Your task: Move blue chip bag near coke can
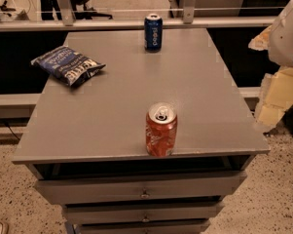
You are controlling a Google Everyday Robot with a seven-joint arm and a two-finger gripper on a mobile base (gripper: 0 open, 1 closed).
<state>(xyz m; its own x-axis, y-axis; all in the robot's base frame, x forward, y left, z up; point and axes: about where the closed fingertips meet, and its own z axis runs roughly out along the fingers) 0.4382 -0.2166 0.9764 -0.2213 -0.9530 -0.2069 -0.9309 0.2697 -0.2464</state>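
The blue chip bag (68, 65) lies crinkled at the back left of the grey cabinet top (112, 116), partly over its left edge. The coke can (161, 129) stands upright at the front edge, a little right of centre, silver top and pull tab showing. My gripper (277, 96) hangs off the table's right side, below the white arm housing (287, 30), well away from both the bag and the can. It holds nothing that I can see.
A dark blue Pepsi can (153, 31) stands upright at the back centre of the top. Drawers (141, 191) sit below the front edge. A rail (136, 23) runs behind the cabinet. Speckled floor lies on either side.
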